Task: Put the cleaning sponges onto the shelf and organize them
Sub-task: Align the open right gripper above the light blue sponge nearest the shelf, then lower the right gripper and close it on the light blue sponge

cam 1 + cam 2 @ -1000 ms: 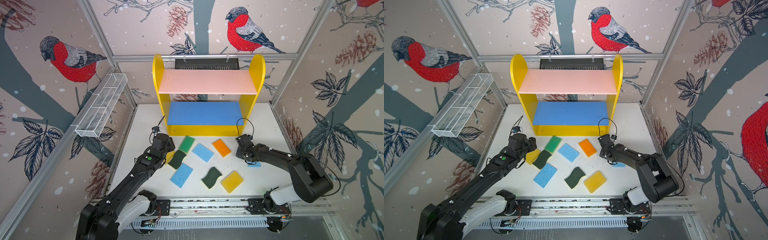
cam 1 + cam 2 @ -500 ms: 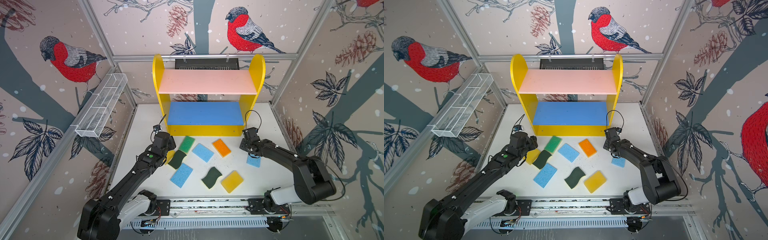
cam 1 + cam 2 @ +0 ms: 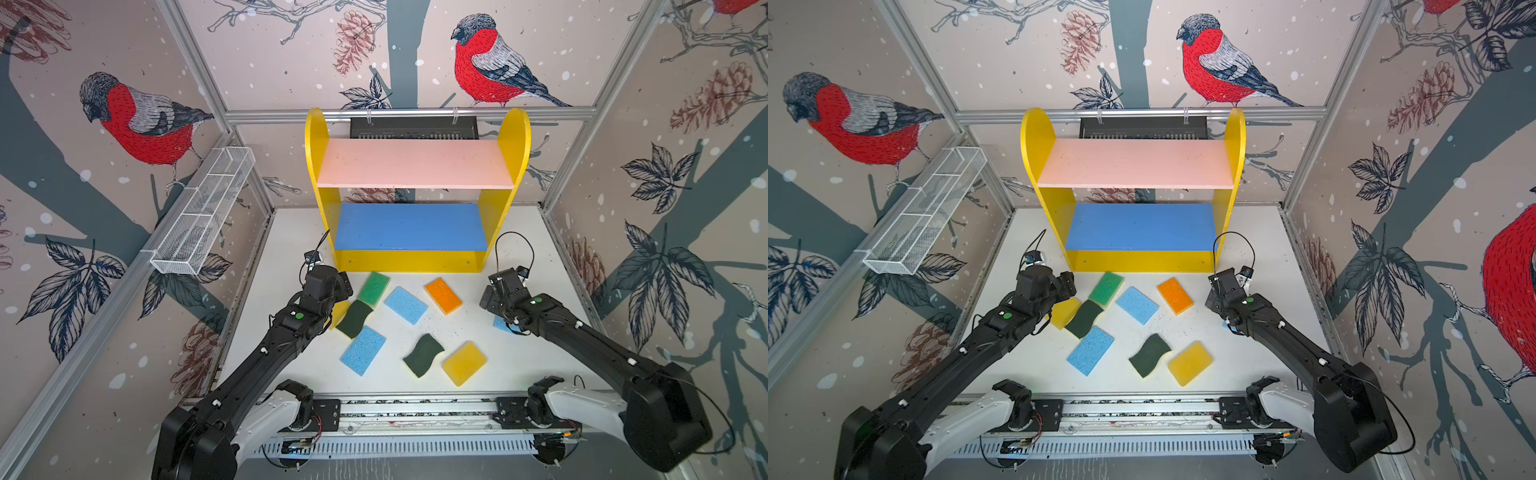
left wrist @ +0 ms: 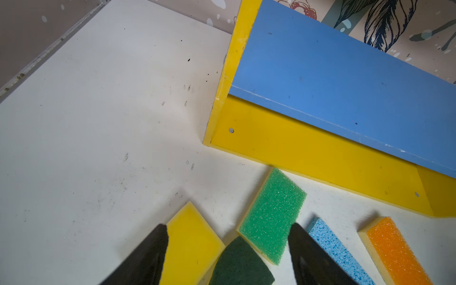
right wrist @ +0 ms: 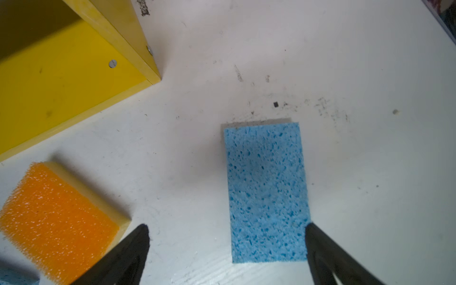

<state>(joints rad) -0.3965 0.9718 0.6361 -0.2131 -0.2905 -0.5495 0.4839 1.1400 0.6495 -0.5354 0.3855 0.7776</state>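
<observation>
The shelf point(image 3: 415, 262) stands at the back with bare pink and blue boards. The cleaning sponges lie flat on the white table in front: green point(image 3: 374, 289), light blue point(image 3: 406, 304), orange point(image 3: 443, 296), a dark green scourer point(image 3: 354, 318), another light blue point(image 3: 363, 350), a second scourer point(image 3: 423, 354) and yellow point(image 3: 464, 363). My left gripper point(image 4: 228, 229) hangs open over a yellow sponge point(image 4: 192, 241), a scourer point(image 4: 240, 264) and the green sponge point(image 4: 271, 217), holding none. My right gripper point(image 5: 227, 228) is wide open above a light blue sponge point(image 5: 266, 192).
A white wire-mesh basket point(image 3: 203, 212) hangs on the left wall. The shelf's yellow side panels point(image 3: 316, 166) rise close behind both wrists. The right arm point(image 3: 582, 336) covers most of the light blue sponge point(image 3: 503, 325) in both top views.
Both grippers have opened, the right one much wider. The right wrist has risen and shifted slightly to the right. The left arm has barely moved, and no sponge has moved.
</observation>
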